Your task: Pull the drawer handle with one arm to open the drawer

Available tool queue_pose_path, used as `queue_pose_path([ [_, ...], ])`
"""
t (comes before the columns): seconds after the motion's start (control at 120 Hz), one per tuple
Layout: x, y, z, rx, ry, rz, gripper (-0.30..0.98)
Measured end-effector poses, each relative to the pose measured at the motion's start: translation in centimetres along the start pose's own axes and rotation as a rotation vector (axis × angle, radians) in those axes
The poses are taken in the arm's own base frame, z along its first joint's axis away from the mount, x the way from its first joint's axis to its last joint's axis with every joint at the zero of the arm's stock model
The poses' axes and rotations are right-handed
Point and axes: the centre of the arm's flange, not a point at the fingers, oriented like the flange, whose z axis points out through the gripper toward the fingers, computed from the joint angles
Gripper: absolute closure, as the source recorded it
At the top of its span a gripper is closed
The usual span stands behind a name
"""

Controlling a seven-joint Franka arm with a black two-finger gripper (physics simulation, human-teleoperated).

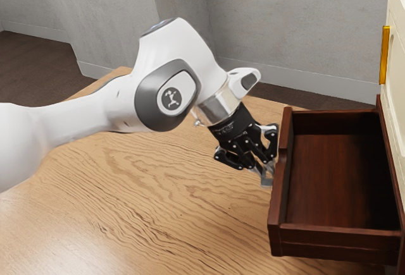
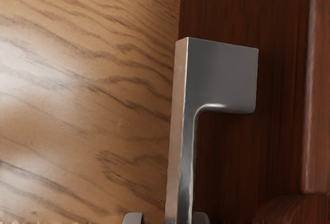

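The drawer [image 1: 276, 215] juts well out over the tabletop [image 1: 158, 205]; I judge the pull nearly finished. My tool [image 1: 267, 177] sits parted around the handle [image 2: 180, 147], probably bearing on one side only — next, check the travel, then back clear.

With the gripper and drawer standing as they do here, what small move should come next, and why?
I would probably back the gripper gently off the handle: the drawer stands well out from the cabinet, and the open fingers straddle the handle with a gap on one side.
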Motion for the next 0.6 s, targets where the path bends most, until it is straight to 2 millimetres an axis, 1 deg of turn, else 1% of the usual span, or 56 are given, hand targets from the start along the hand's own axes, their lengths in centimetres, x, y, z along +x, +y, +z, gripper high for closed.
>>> queue_pose_path([
  [0.2, 0.0, -1.0, -0.5, 0.004, 0.003, -0.015, 0.67],
  [0.267, 0.0, -1.0, -1.3, -0.003, 0.010, -0.014, 0.60],
  [0.333, -0.4, -0.8, -3.2, -0.017, 0.032, -0.005, 0.52],
  [0.392, -0.8, -0.3, -5.4, -0.032, 0.050, 0.006, 0.41],
  [0.467, -1.3, 0.5, -8.8, -0.035, 0.064, 0.031, 0.29],
  [0.508, -1.7, 0.9, -11.2, -0.014, 0.082, 0.055, 0.23],
  [0.558, -2.1, 0.8, -13.6, 0.026, 0.100, 0.076, 0.19],
  [0.6, -2.0, 0.2, -15.0, 0.071, 0.111, 0.081, 0.15],
])
